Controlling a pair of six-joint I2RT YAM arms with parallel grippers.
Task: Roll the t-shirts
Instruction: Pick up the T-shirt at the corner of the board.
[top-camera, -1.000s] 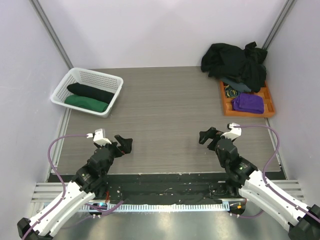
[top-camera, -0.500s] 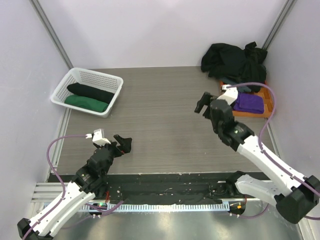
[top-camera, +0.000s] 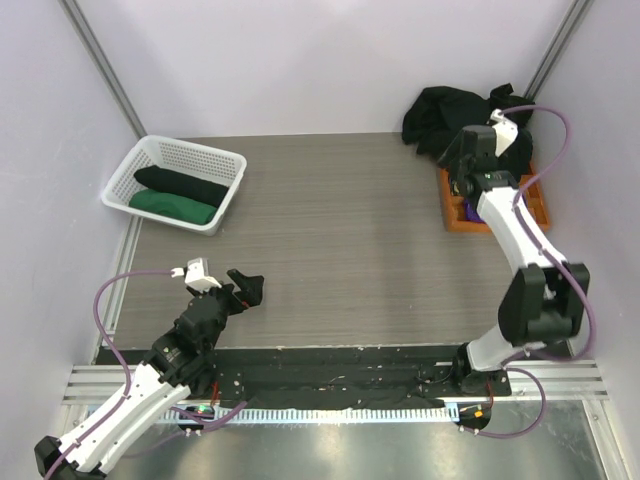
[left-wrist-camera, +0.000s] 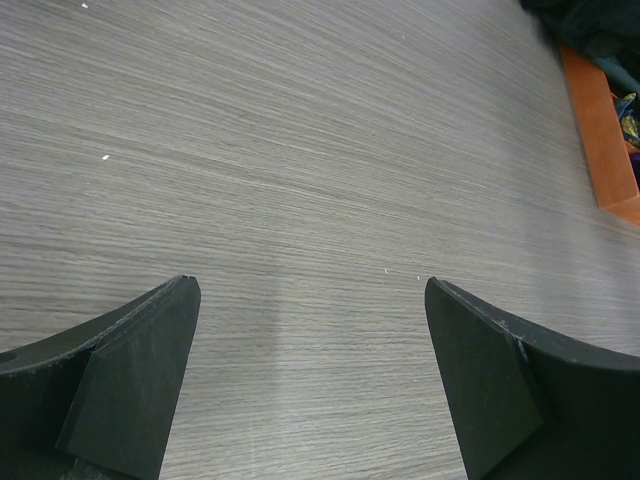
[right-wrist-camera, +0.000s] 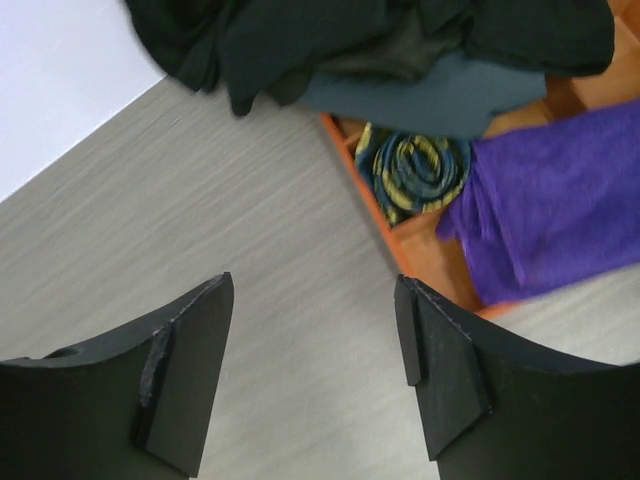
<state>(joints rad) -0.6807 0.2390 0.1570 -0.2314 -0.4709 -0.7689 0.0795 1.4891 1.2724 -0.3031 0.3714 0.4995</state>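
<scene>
Our right gripper (right-wrist-camera: 312, 290), jaws apart, beside the heaped t-shirts (top-camera: 455, 118) upper right (left gripper (left-wrist-camera: 310, 290) likewise agape, lower left)

I see black tees (top-camera: 462, 122) heaped and crumpled at 1 o'clock, a grey-blue tee (right-wrist-camera: 440, 95) beneath. A black roll (top-camera: 180, 184) and green roll (top-camera: 172, 206) lie side by side at 10 o'clock.

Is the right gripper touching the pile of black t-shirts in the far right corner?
Apart. The right wrist view shows the open right gripper with its fingertips short of the pile of black t-shirts, and a strip of bare table lies between them.
</scene>
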